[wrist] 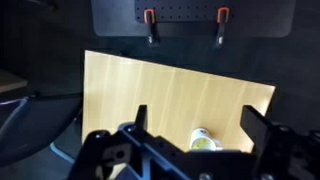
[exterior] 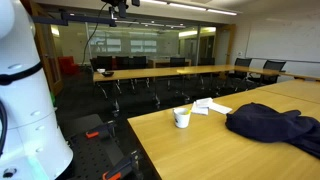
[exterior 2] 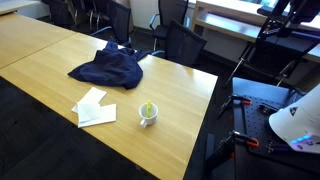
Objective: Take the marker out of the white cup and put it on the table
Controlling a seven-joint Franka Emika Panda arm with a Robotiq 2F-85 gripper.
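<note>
The white cup point(exterior 2: 148, 114) stands on the light-wood table point(exterior 2: 60, 70) near its end edge. The yellow-green marker point(exterior 2: 148, 108) stands inside it. The cup also shows in an exterior view point(exterior: 182, 118) and at the bottom of the wrist view point(wrist: 204, 140), partly hidden behind the gripper body. My gripper point(wrist: 198, 122) is open and empty, high above the table, its two fingers spread on either side of the cup. The gripper itself shows in part at the top of the exterior views; the arm's white base point(exterior: 25, 90) does too.
A dark jacket point(exterior 2: 108, 68) lies on the table beyond the cup. Flat white papers point(exterior 2: 92, 108) lie beside the cup. Long tables with black chairs point(exterior: 170, 72) stand at the back. Red-handled clamps point(wrist: 185, 18) sit on the black base beyond the table's end.
</note>
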